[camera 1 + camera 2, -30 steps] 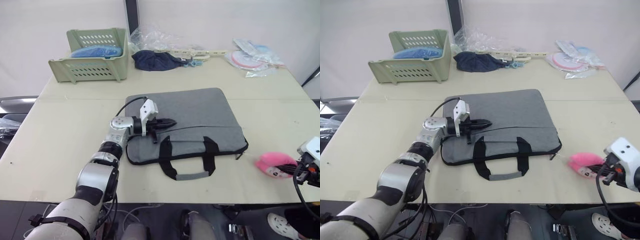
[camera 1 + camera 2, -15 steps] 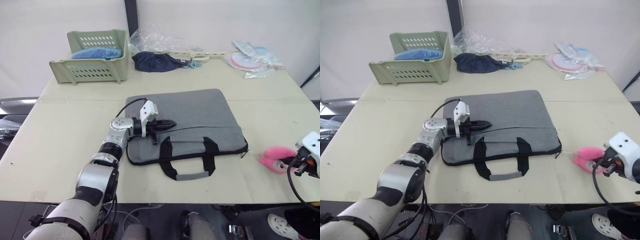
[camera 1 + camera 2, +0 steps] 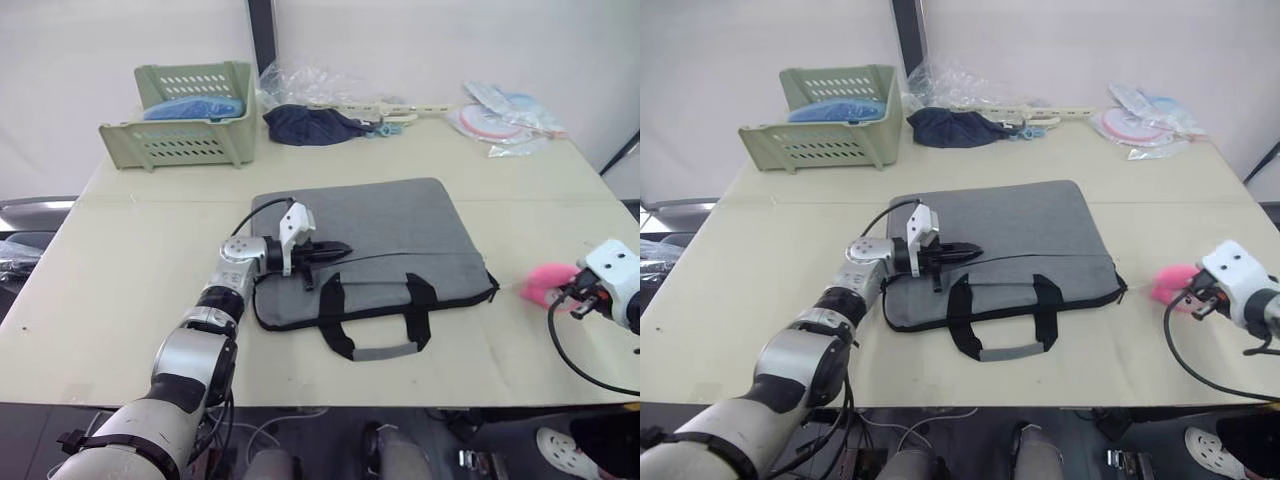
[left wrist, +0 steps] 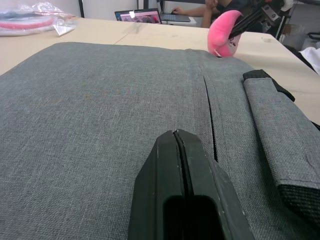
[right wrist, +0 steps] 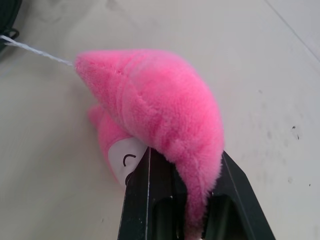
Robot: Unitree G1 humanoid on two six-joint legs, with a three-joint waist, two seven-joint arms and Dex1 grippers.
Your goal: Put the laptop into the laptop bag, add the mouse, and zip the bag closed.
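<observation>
The left gripper [image 3: 340, 245], jaws pressed together with nothing between them, is resting on the grey laptop bag [image 3: 400, 240] lying on the desk [image 3: 120, 260]. The right gripper [image 5: 180, 200] jaws are clamping the pink plush toy [image 5: 155, 115] beside the bag.

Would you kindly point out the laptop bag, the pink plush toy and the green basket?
laptop bag [image 3: 390, 225]: left eye view, bare grey top panel.
pink plush toy [image 5: 150, 105]: right wrist view, fluffy upper body.
green basket [image 3: 175, 140]: left eye view, slotted front wall.

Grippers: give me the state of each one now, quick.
Left gripper: shut, holding nothing, over the grey laptop bag.
Right gripper: shut on the pink plush toy.
</observation>
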